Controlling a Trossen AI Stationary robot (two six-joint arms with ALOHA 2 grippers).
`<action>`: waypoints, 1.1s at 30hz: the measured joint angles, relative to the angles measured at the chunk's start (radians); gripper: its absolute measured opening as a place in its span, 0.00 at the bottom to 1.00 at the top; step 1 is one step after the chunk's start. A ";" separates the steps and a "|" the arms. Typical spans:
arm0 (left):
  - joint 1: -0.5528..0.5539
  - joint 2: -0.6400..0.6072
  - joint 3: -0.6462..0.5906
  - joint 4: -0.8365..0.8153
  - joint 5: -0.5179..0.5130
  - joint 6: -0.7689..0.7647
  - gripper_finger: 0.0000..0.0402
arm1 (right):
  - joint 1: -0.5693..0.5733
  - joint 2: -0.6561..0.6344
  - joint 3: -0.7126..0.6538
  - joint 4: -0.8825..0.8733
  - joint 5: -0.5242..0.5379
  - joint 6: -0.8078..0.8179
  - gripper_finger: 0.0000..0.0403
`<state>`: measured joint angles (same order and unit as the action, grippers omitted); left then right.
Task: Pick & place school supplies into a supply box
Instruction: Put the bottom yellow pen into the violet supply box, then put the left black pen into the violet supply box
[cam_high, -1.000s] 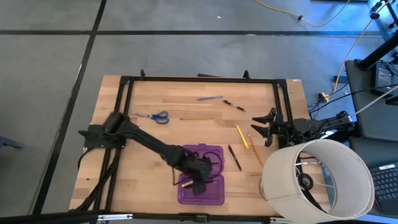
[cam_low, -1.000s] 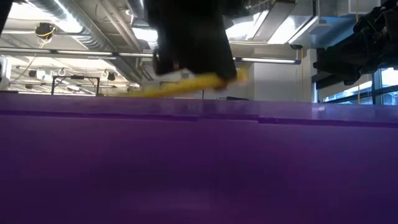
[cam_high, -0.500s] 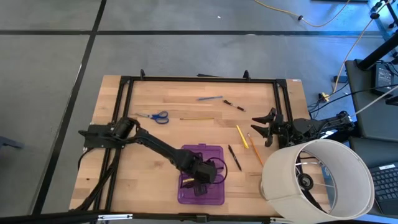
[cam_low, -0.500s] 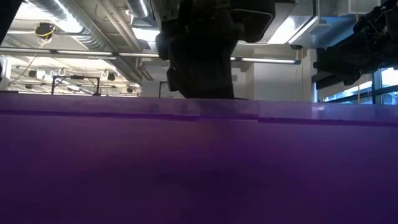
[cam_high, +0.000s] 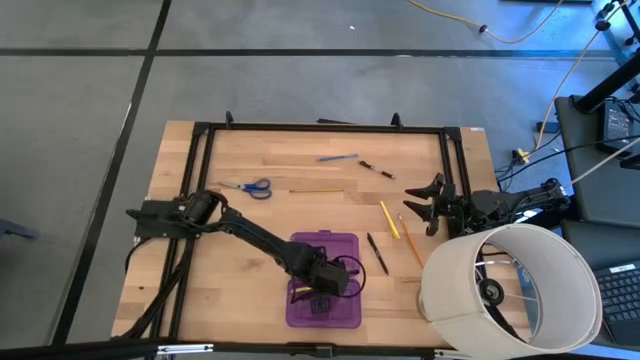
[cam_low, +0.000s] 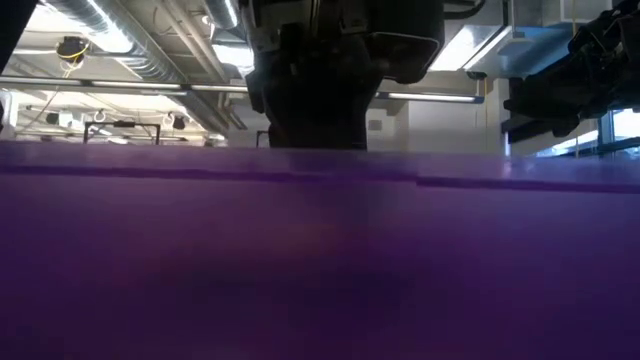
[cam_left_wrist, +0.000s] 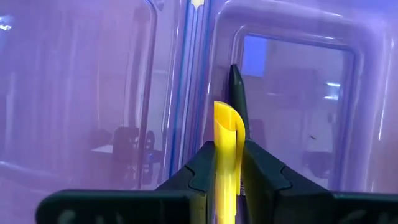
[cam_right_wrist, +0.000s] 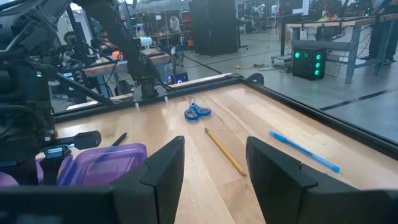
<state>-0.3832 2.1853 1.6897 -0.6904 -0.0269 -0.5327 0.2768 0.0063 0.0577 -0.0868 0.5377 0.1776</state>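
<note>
So the purple translucent plastic hinged pencil case sits open near the front edge of the light wooden table. The left gripper is down inside the case's front half, fingers clamped on a thick yellow marker. Left out on the table: blue-handled scissors, a blue pen, a black pen and two yellow pencils. The right gripper waits at the right edge with fingers apart, beside a big white cylinder.
</note>
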 joint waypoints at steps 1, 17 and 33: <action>0.000 0.000 0.000 0.001 0.006 0.000 0.13 | 0.000 0.000 0.000 0.000 0.000 0.000 0.44; 0.002 -0.001 0.000 0.010 0.061 0.023 0.29 | 0.000 0.000 0.000 0.000 0.000 0.000 0.44; 0.017 -0.157 0.000 -0.166 0.072 0.226 0.27 | 0.000 0.000 0.000 0.000 -0.008 0.001 0.44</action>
<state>-0.3664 2.0281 1.6894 -0.8564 0.0452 -0.3072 0.2768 0.0067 0.0574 -0.0872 0.5297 0.1787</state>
